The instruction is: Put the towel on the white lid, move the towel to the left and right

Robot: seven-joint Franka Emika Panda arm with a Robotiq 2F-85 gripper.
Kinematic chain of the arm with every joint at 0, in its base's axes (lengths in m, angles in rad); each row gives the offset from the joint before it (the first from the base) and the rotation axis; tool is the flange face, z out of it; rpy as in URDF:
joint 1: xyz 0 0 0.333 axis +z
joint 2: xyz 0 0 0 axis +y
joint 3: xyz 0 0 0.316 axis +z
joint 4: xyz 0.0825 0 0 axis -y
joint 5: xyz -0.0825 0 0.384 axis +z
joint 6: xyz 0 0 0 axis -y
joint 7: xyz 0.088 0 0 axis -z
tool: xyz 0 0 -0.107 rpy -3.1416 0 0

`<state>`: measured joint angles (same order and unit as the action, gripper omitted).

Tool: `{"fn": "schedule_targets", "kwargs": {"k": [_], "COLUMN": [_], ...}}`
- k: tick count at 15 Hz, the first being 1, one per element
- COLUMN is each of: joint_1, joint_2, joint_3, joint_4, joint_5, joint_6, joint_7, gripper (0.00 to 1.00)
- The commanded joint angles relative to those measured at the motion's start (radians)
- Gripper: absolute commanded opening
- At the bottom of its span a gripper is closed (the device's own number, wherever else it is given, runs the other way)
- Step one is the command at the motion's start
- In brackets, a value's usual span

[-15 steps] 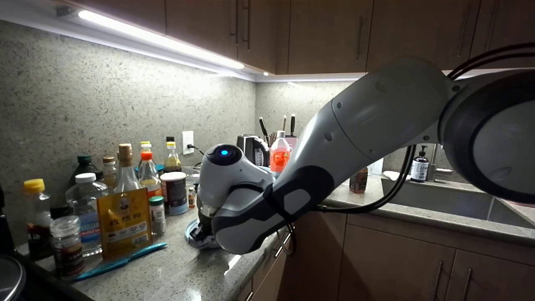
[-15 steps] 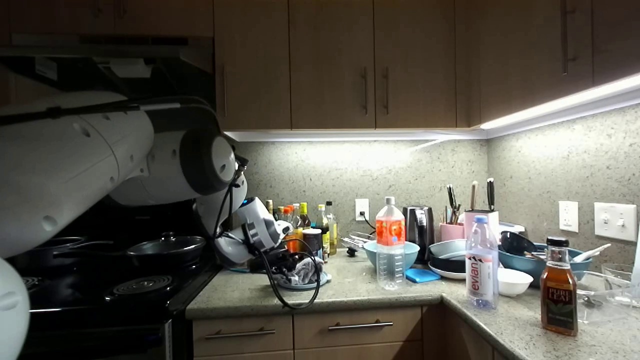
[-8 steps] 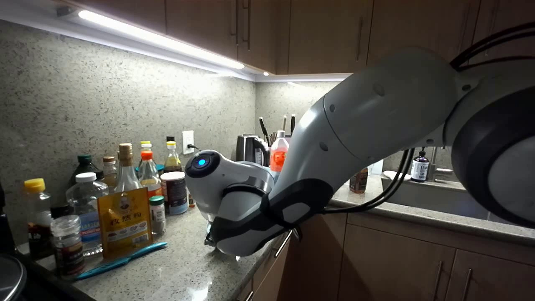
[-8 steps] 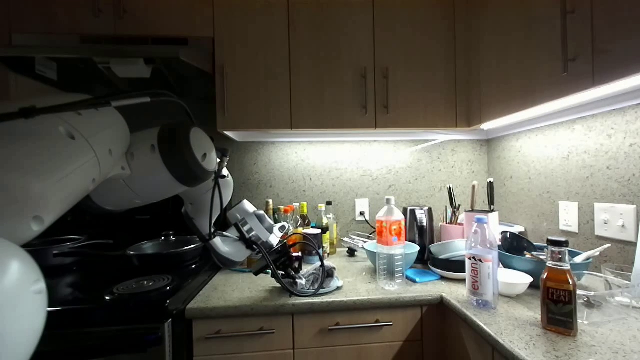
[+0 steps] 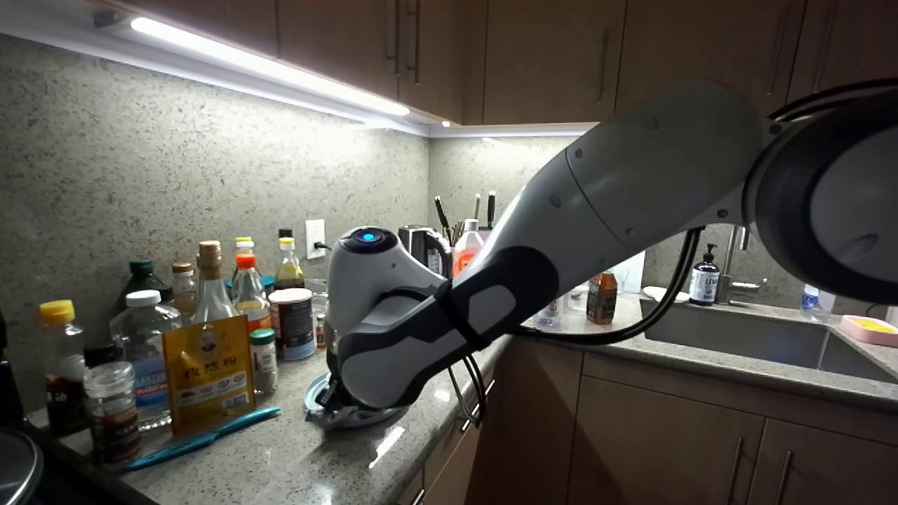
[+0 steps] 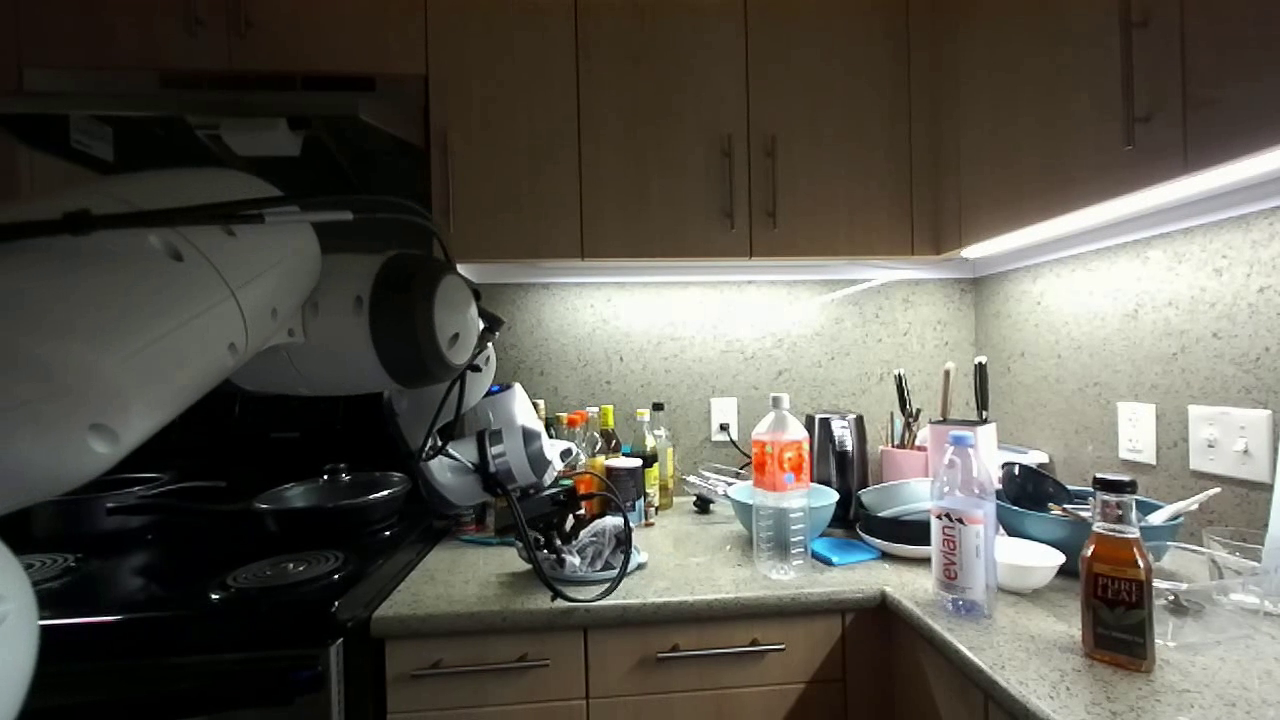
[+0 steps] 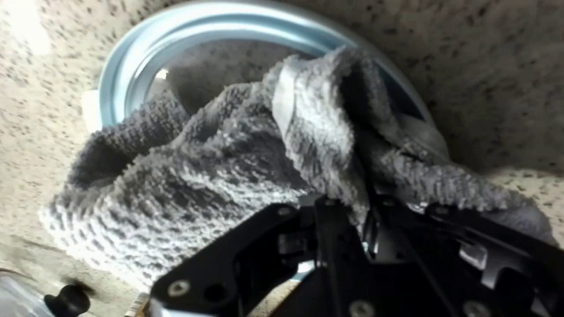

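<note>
A grey terry towel lies bunched over a round lid with a pale blue rim and a see-through middle. My gripper is shut on a raised fold of the towel, just above the lid. The towel covers the near part of the lid and hangs past its edge on the left and right in the wrist view. In both exterior views the towel rests on the lid on the counter, with my gripper tilted down at it. The fingertips are partly hidden by towel.
Several bottles and jars, a yellow pouch and a blue-handled tool stand or lie beside the lid. A large bottle and blue bowl stand farther along. The stove adjoins the counter. The counter's front edge is close.
In an exterior view, the towel and lid shifted right, then back left past where they were one second ago. The arm swung with them. The grip on the towel appears kept.
</note>
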<state>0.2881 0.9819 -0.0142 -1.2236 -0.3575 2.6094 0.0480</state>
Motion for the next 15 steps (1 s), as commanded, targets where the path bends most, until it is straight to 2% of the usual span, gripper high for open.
{"fn": "schedule_targets", "kwargs": {"k": [1,4,6,10,15], "joint_1": [-0.103,-0.184,-0.205,-0.124,0.009], "joint_2": [-0.005,0.017,0.026,0.016,0.030], "joint_3": [0.158,0.284,0.308,0.168,-0.032], "joint_4": [-0.047,-0.040,-0.023,0.005,0.032], "joint_5": [0.128,0.240,0.293,0.236,0.103], "joint_6": [0.050,0.021,-0.072,-0.133,-0.111], "joint_7": [-0.180,-0.314,-0.341,-0.237,-0.104], "gripper": [0.03,0.03,0.03,0.03,0.03]}}
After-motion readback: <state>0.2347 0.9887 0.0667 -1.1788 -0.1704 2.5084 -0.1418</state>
